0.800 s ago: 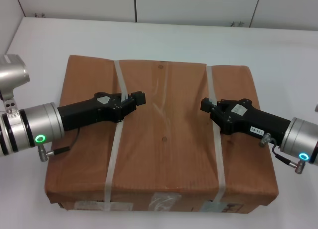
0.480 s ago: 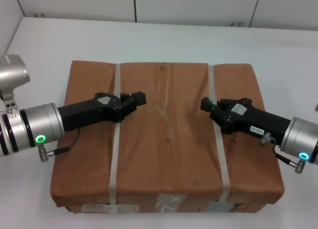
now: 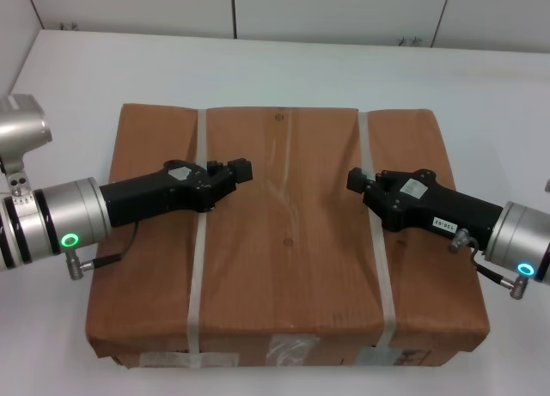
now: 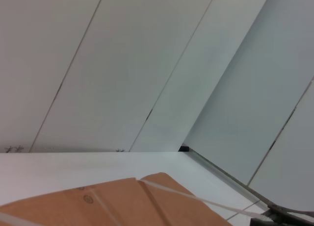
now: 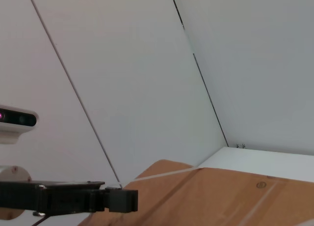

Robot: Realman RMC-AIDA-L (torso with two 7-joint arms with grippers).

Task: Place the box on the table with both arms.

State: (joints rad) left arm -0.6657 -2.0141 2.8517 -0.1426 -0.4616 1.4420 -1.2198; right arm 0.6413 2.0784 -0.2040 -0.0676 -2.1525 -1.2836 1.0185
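Note:
The large brown paper-wrapped box (image 3: 288, 250) lies flat on the white table (image 3: 284, 70), labels on its near side. Two whitish straps cross it, the left strap (image 3: 197, 276) and the right strap (image 3: 380, 267). My left gripper (image 3: 243, 169) reaches in from the left and lies over the left strap on the box top. My right gripper (image 3: 354, 181) reaches in from the right, its tip at the right strap. The box also shows in the left wrist view (image 4: 122, 201) and the right wrist view (image 5: 221, 196). The left gripper shows in the right wrist view (image 5: 117, 200).
White wall panels (image 3: 344, 9) stand behind the table's far edge. Bare tabletop runs around the box on the far side, left and right. The box's near edge lies close to the lower border of the head view.
The box has sunk slightly and shifted toward me. Its wrinkled top has flattened and the straps have straightened. Both arms have hardly moved.

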